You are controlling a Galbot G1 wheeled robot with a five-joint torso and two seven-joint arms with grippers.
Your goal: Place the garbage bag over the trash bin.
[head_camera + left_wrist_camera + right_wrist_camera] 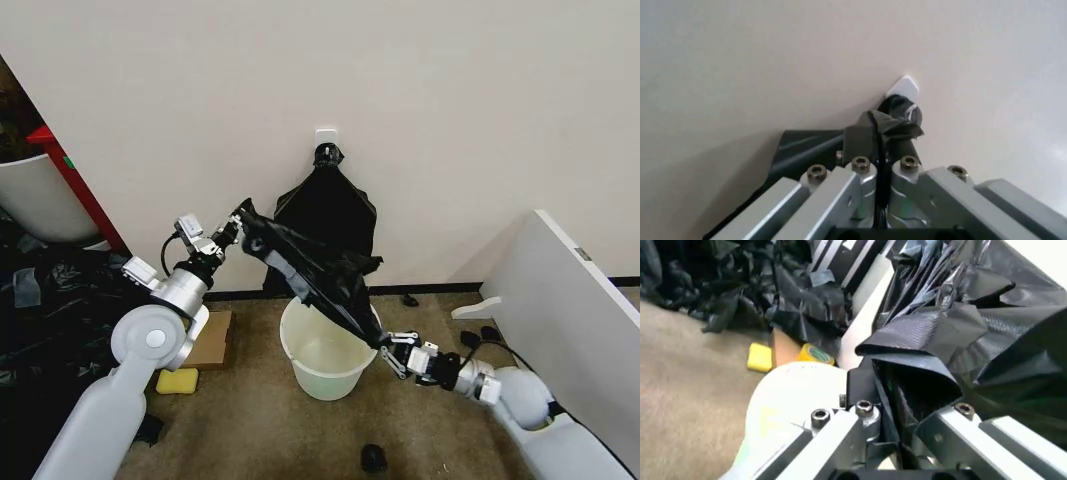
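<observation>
While thin glossy black garbage bag (pixel 315 268) hangs stretched above round cream-white trash bin (pixel 322 372) (floor-standing), we see left gripper (pixel 241 222) and right gripper (pixel 384 347) clamped on bag ends.

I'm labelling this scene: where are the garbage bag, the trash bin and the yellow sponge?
garbage bag (pixel 312 268): head view, mid-span of the stretched plastic.
trash bin (pixel 322 374): head view, front outer wall.
yellow sponge (pixel 176 381): head view, top face.
</observation>
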